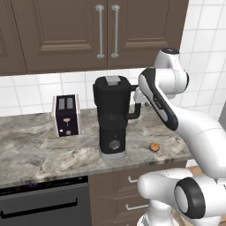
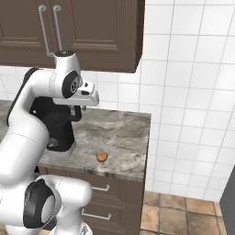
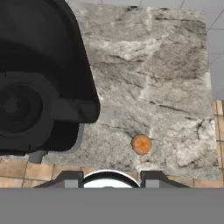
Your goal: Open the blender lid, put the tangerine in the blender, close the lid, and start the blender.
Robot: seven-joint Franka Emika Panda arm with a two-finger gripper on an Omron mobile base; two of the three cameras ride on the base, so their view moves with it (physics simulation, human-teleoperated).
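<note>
Tangerine (image 3: 141, 144) on counter (image 3: 175, 87), just beyond gripper (image 3: 109, 177).

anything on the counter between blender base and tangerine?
Nothing: bare marble counter between the blender base and the tangerine, seen in the left base and hand views.

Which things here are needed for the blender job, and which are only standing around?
Needed: blender, lid, tangerine.
Only standing around: toaster, cabinets, drawers.
</note>
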